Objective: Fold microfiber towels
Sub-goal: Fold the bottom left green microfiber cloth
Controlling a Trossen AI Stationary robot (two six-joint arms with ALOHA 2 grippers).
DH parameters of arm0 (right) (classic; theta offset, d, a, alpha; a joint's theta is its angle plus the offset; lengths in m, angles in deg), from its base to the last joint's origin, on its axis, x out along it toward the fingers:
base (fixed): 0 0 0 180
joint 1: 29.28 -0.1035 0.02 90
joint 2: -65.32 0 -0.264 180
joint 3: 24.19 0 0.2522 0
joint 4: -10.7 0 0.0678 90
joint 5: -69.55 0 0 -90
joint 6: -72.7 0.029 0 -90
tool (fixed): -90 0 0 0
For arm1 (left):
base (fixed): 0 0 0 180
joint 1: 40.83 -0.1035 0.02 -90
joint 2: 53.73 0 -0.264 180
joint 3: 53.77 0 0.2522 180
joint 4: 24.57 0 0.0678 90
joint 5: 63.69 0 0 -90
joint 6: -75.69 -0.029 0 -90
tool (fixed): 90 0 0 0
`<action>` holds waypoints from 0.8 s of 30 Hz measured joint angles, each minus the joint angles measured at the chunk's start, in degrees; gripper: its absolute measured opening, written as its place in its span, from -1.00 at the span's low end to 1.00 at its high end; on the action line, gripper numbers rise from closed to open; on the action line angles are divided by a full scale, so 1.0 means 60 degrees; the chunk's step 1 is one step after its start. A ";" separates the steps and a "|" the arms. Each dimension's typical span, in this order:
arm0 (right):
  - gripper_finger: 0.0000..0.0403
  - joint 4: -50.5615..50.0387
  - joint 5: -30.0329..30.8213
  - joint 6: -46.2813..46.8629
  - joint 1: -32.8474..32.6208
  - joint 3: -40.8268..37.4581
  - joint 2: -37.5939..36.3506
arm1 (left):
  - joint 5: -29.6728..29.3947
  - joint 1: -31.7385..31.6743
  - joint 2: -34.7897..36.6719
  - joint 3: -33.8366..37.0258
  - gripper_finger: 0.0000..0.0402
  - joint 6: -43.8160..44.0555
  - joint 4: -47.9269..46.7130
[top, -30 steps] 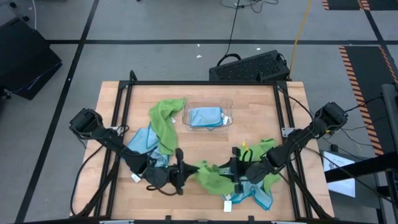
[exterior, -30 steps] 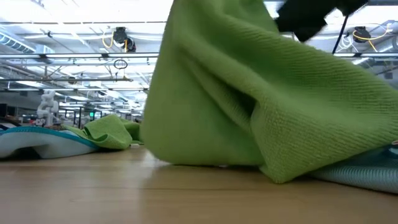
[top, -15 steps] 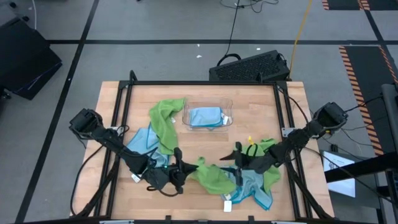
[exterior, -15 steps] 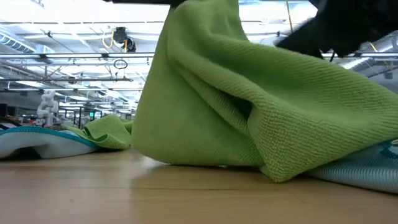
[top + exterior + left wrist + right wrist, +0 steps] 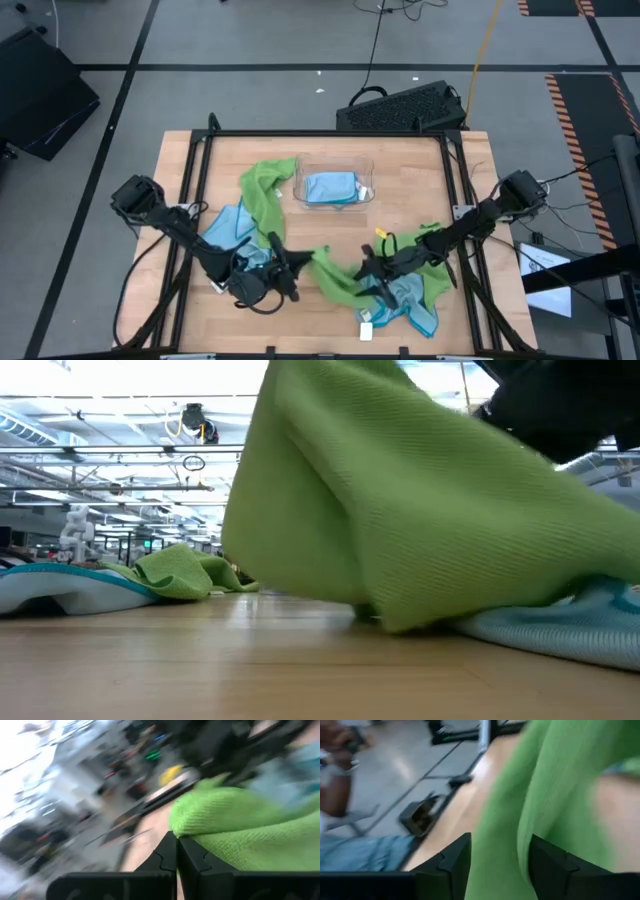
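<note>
A lime green microfiber towel [image 5: 335, 280] hangs between my two grippers near the table's front middle; it fills the low view [image 5: 400, 510]. My left gripper [image 5: 296, 265] is shut on its left end. My right gripper [image 5: 366, 268] is closing on its right part. The towel's lower part rests on the table and on a light blue towel [image 5: 405, 298] that lies crumpled at the front right. Another green towel [image 5: 432, 242] lies beside my right arm. My left gripper pinches a rolled edge of the green towel [image 5: 197, 840] between its two shut fingertips [image 5: 170, 855], coming level from the table's left. The towel is raised there and slopes down toward the table. My right gripper has a bunched fold of the green towel [image 5: 500, 845] between its two fingers [image 5: 455, 865], several layers thick, coming from the table's right. The cloth hangs below the hold with its lower part on the table.
A clear plastic tray [image 5: 300, 180] at the far middle holds a folded light blue towel [image 5: 332, 187]. A green towel [image 5: 265, 195] and a blue towel [image 5: 232, 225] lie crumpled at the left. A black frame [image 5: 320, 134] borders the table.
My right gripper has gone down and a little toward the table's front; my left gripper has edged up. The green towel has been drawn up between them; its lower left part has lifted off the table.
</note>
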 joint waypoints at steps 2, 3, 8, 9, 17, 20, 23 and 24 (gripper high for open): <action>-0.20 0.0009 -0.0377 0.0218 -0.0118 0.0000 -0.0007 | -0.1293 0.0146 0.0000 0.0000 -0.99 0.0000 0.0000; -0.21 0.0046 -0.0556 0.0297 -0.0192 0.0000 -0.0022 | -0.1879 0.0228 0.0000 0.0000 -0.99 -0.0003 -0.0004; -0.27 0.0180 -0.0647 0.0392 -0.0593 0.0000 -0.0164 | -0.3152 0.0450 0.0000 0.0000 -0.98 -0.0029 -0.0066; -0.28 0.0113 -0.0326 0.0436 -0.0623 0.0006 -0.0208 | -0.3231 0.0466 0.0000 0.0000 -0.98 -0.0033 -0.0062; -0.32 -0.0542 0.1715 0.0307 -0.0617 0.0000 -0.0339 | -0.3219 0.0470 0.0000 0.0000 -0.98 -0.0028 -0.0066; -0.32 -0.0697 0.2364 0.0359 -0.0623 0.0000 -0.0339 | -0.2996 0.0464 0.0000 0.0000 -0.98 0.0004 -0.0064; -0.32 -0.0782 0.3116 0.0583 -0.0698 0.0000 -0.0308 | -0.2852 0.0419 0.0000 0.0000 -0.98 0.0001 -0.0062; -0.32 -0.0767 0.3387 0.0651 -0.0733 0.0004 -0.0246 | -0.2824 0.0393 0.0000 0.0000 -0.98 0.0006 -0.0062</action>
